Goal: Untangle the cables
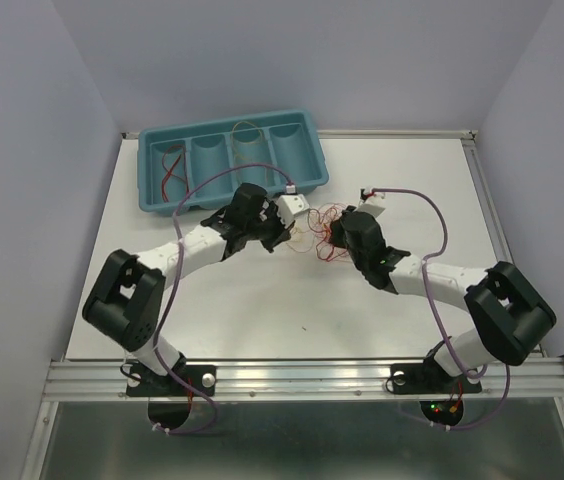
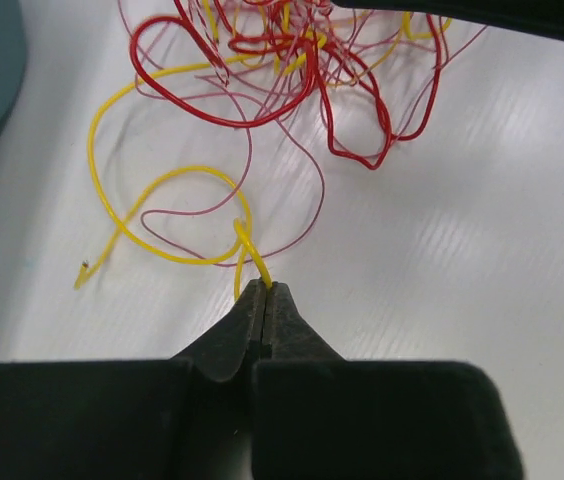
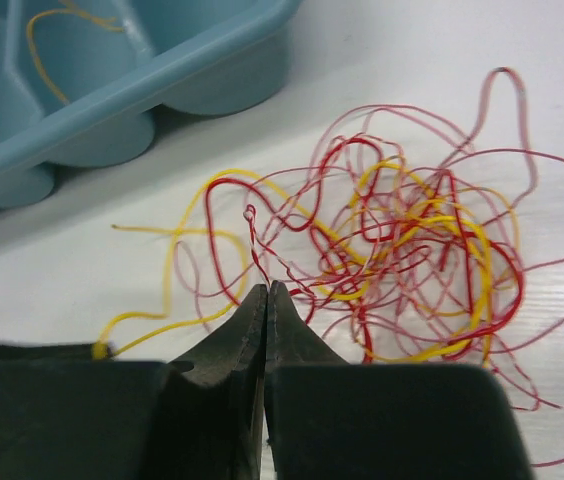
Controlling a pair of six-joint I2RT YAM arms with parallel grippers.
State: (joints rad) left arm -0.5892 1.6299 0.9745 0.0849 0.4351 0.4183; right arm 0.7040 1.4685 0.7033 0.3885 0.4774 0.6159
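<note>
A tangle of thin red, pink and yellow cables (image 1: pixel 324 232) lies on the white table between the two arms. In the left wrist view my left gripper (image 2: pixel 265 288) is shut on a yellow cable (image 2: pixel 162 180) that loops out of the red tangle (image 2: pixel 292 70). In the right wrist view my right gripper (image 3: pixel 266 290) is shut on a twisted red-and-white cable (image 3: pixel 257 245) at the near edge of the tangle (image 3: pixel 412 240). In the top view the left gripper (image 1: pixel 292 238) and right gripper (image 1: pixel 334 236) face each other across the pile.
A teal tray (image 1: pixel 230 160) with rounded compartments stands at the back left; it holds a red wire (image 1: pixel 170 168) and a yellowish wire (image 1: pixel 245 135). Its edge shows in the right wrist view (image 3: pixel 132 80). Thick purple arm cords (image 1: pixel 440 235) arc over the table.
</note>
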